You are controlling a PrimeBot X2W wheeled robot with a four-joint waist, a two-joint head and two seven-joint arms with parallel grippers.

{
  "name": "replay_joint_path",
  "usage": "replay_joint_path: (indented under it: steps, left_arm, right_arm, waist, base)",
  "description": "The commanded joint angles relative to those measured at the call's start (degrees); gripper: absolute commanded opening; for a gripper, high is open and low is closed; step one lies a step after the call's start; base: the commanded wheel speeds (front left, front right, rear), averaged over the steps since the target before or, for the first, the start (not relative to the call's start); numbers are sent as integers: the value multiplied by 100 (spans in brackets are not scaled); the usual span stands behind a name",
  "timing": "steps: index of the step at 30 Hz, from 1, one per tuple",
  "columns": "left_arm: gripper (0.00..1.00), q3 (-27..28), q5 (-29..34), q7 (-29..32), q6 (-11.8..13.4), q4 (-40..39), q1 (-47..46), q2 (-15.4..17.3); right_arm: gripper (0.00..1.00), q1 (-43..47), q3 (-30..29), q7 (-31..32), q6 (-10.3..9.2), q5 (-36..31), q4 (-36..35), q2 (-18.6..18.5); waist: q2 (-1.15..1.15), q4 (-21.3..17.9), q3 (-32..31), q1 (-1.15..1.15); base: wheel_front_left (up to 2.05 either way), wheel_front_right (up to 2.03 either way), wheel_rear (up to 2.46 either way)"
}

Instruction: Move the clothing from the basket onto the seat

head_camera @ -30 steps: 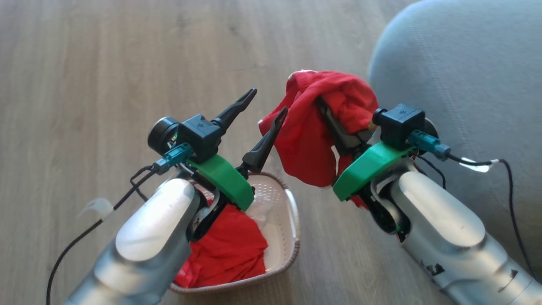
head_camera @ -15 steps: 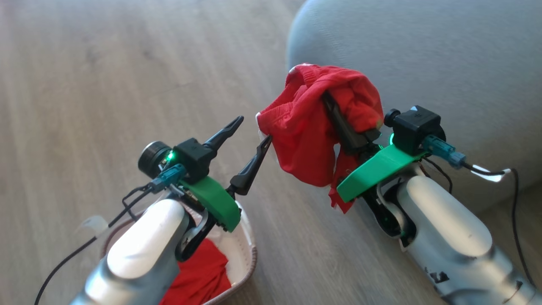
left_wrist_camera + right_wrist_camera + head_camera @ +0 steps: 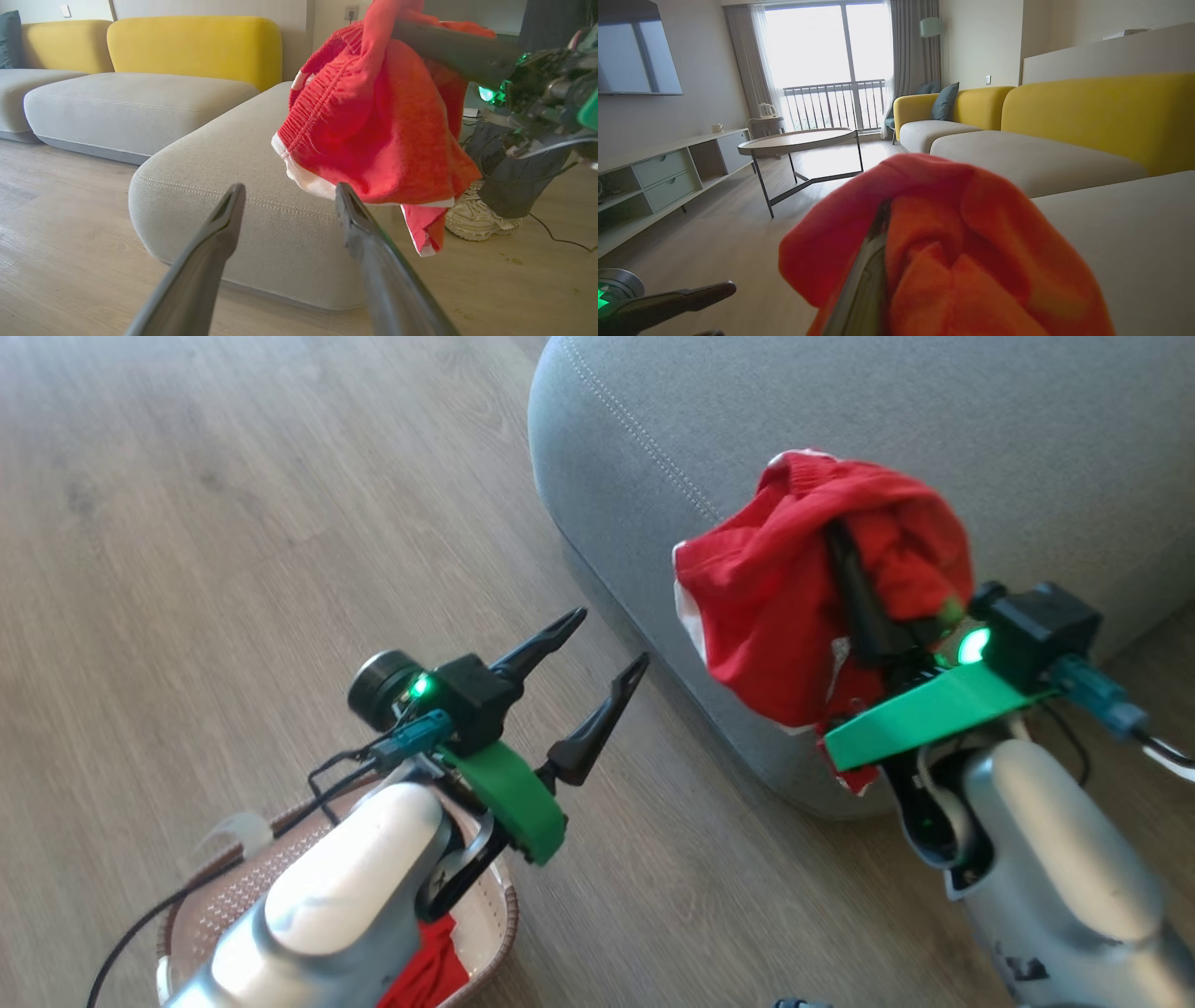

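My right gripper (image 3: pixel 840 546) is shut on a bunched piece of red clothing (image 3: pixel 775 607) with white trim, held in the air over the rounded edge of the grey seat (image 3: pixel 840 420). In the right wrist view the cloth (image 3: pixel 971 261) wraps one dark finger (image 3: pixel 871 266). My left gripper (image 3: pixel 611 637) stands open and empty above the floor, left of the seat. Its fingers frame the hanging clothing (image 3: pixel 373 126) and the seat (image 3: pixel 224 154) in the left wrist view. The basket (image 3: pixel 511 905) sits at the lower left under my left forearm, with more red clothing (image 3: pixel 429 971) in it.
Wooden floor (image 3: pixel 233 523) lies left of the seat. Beyond it stand a yellow-backed sofa (image 3: pixel 1087 112), a round coffee table (image 3: pixel 798 140) and a low cabinet (image 3: pixel 658 172). A person's shoe (image 3: pixel 476 219) rests on the floor by the seat's far side.
The head camera has swung toward the seat, so the basket now sits at the lower left. My right gripper has carried the red clothing over the seat's edge. The left gripper stays open.
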Motion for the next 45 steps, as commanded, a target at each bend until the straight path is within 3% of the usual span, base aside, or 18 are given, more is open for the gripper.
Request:
replay_joint_path:
  steps: [1, 9, 16, 26, 36, 45]
  left_arm:
    - [100, 115, -72, -28, -35, -198, -424, 62]
    - [100, 111, -138, -28, -35, -406, -436, 223]
    - [100, 66, -53, -28, -35, -724, -417, 419]
    - [100, 18, 131, -28, -35, -1233, -542, 993]
    - [100, -341, 212, -28, -35, -1639, -1158, 1459]
    - [100, -539, 246, 31, -35, -1922, -1672, 1653]
  right_arm:
    - [0, 32, -139, -28, 40, -101, -317, 38]
    - [0, 290, -478, -28, 40, -434, -590, 176]
    - [0, -36, -919, -28, 40, -714, -501, 222]
    - [0, -1337, -1795, -28, 40, -1136, 283, 209]
    - [0, -2714, -2428, -28, 40, -1880, 921, -21]
    - [0, -3911, -3326, -28, 40, -2525, 1931, -94]
  waist:
    - [0, -26, 51, 0]
    - [0, -38, 246, 0]
    - [0, -54, 594, 0]
    - [0, -68, 1584, 0]
    - [0, 429, 2786, 0]
    - [0, 717, 3478, 0]
  base:
    - [0, 0, 0]
    - [0, 0, 0]
    - [0, 0, 0]
    - [0, 0, 0]
    - [0, 0, 0]
    - [0, 0, 0]
